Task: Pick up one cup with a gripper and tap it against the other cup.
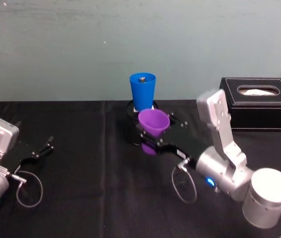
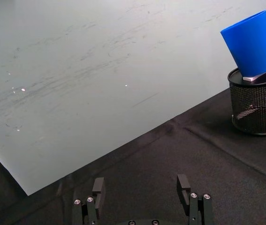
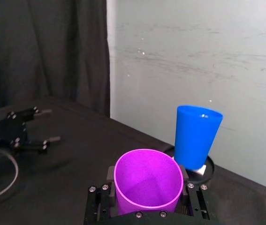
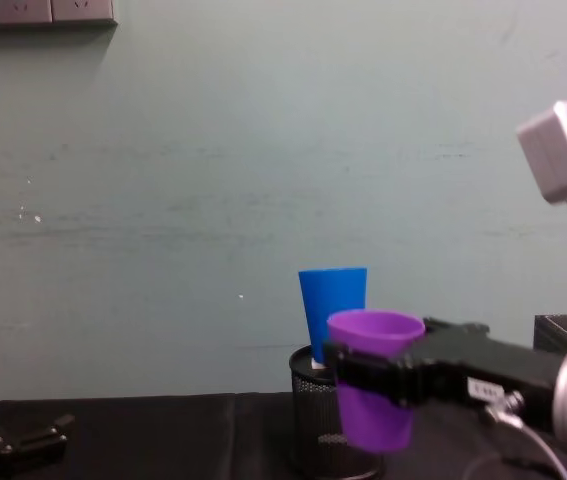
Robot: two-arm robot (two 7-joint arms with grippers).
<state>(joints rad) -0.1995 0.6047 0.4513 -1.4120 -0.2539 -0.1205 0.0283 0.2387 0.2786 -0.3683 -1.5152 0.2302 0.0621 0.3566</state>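
Note:
My right gripper (image 1: 150,142) is shut on the purple cup (image 1: 153,124) and holds it upright above the black table. In the right wrist view the fingers (image 3: 110,174) press both sides of the purple cup (image 3: 147,183). The blue cup (image 1: 142,91) stands on a black wire-mesh holder (image 4: 313,405) just behind the purple cup. A small gap shows between the blue cup (image 3: 196,136) and the purple one. In the chest view the purple cup (image 4: 373,385) overlaps the lower right of the blue cup (image 4: 331,305). My left gripper (image 1: 43,148) rests open at the far left.
A black tissue box (image 1: 259,101) sits at the back right, close to the right arm's elbow. A pale wall (image 1: 140,39) runs close behind the cups. Grey cable loops (image 1: 28,191) hang above the black cloth from each arm's wrist. Bare cloth lies between the two arms.

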